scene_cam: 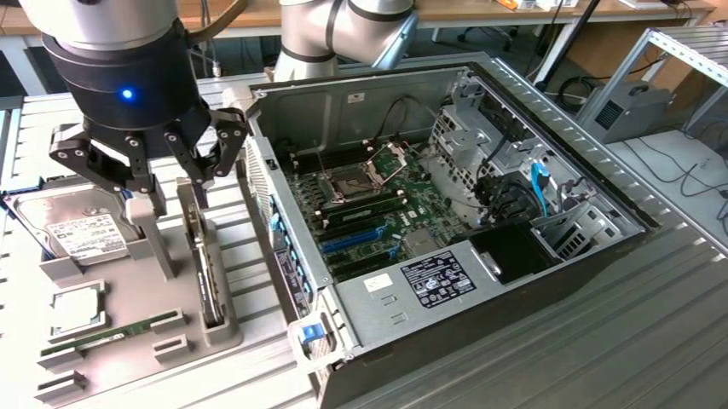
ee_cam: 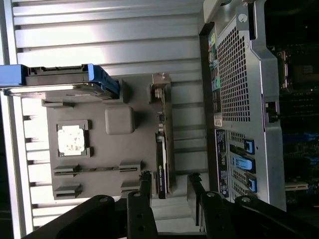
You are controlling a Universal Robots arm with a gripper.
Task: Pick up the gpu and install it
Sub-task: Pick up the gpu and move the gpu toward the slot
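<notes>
- The gpu (scene_cam: 205,264) stands on edge in a slot of the grey holder (scene_cam: 148,290) on the counter (scene_cam: 592,341). It looks stiff, light and fragile.
- Best taken across its flat faces near the top edge, away from the bracket.
- End effector (scene_cam: 170,183): spread and empty, poised over the card.
- Nearby: hard drive (scene_cam: 82,232), memory stick (scene_cam: 114,331). The computer case (scene_cam: 341,111) wall stands just beside the card.

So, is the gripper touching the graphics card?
Cannot tell. In the wrist view the open gripper straddles the end of the graphics card; one finger clears it, the other sits too close to judge.
</notes>
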